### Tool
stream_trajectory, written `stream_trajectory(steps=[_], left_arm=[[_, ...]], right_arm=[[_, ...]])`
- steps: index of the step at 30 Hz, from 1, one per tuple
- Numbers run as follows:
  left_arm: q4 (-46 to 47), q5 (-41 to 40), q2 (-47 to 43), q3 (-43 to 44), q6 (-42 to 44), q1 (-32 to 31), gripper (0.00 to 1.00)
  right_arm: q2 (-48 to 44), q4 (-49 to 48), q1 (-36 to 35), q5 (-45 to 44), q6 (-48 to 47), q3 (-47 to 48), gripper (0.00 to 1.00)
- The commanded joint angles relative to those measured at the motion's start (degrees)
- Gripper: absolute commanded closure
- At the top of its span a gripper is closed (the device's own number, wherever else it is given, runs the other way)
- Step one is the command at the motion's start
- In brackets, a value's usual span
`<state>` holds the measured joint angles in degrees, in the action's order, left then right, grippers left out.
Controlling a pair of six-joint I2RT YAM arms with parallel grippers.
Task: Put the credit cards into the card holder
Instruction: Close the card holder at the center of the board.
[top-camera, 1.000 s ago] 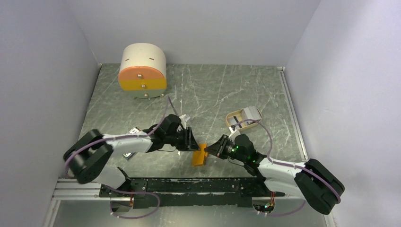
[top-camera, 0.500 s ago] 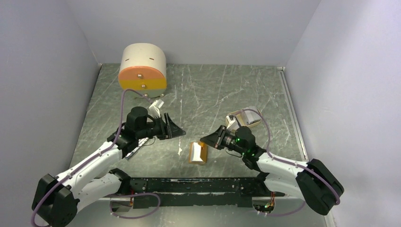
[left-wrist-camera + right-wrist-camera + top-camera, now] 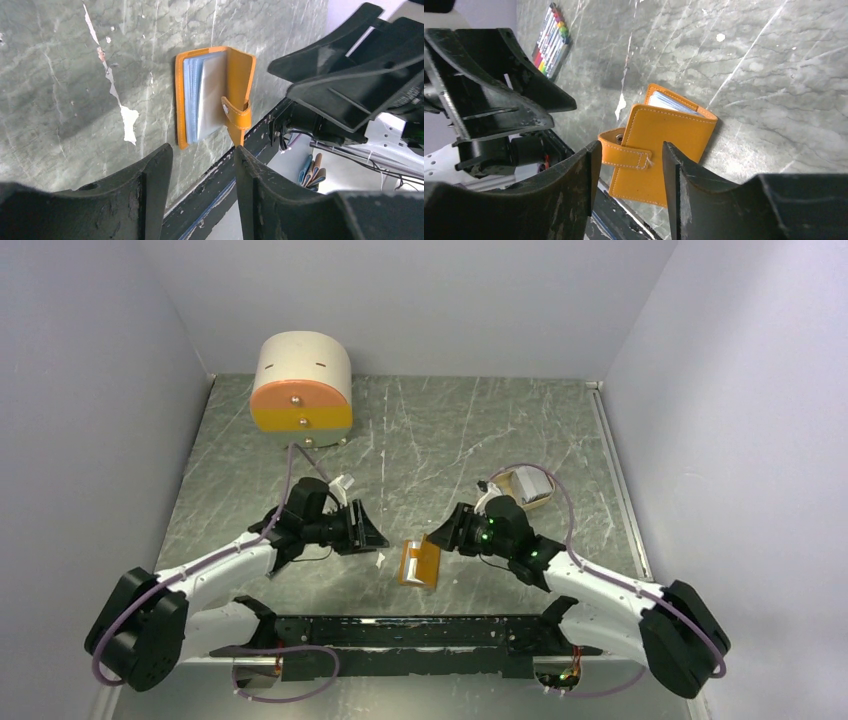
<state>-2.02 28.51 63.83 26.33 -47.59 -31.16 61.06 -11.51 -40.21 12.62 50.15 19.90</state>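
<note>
The grey marbled table [image 3: 450, 430] carries a round cream-and-orange drawer box [image 3: 301, 388] at its back left. From above, the left gripper [image 3: 366, 531] and right gripper [image 3: 438, 536] face each other near the front edge, and the card holder [image 3: 420, 562] lies on the table just before the gap, touching neither. Each wrist camera shows its own fingers parted, holding nothing. Both wrists show the holder's pale blue leaves [image 3: 199, 97] and the snap strap; only the right shows coloured markers [image 3: 553, 36]
</note>
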Motion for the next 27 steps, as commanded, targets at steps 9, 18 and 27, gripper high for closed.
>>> stream_trajectory(steps=[9,18,27], left_arm=[[1.6,-1.3,2.7,-0.5,-1.8,2.2,0.44],[-0.8,-4.9,-4.7,-3.7,-1.5,7.1,0.42],[-3.3,-3.4,-8.1,-4.2,-0.5,9.9,0.42]], right_arm=[[1.7,29.9,-19.2,-29.9,0.5,15.0,0.26],[15.6,37.7,-30.2,-40.5,7.9,26.1,0.0],[26.9,42.8,-32.8,-44.7,9.9,34.3,0.0]])
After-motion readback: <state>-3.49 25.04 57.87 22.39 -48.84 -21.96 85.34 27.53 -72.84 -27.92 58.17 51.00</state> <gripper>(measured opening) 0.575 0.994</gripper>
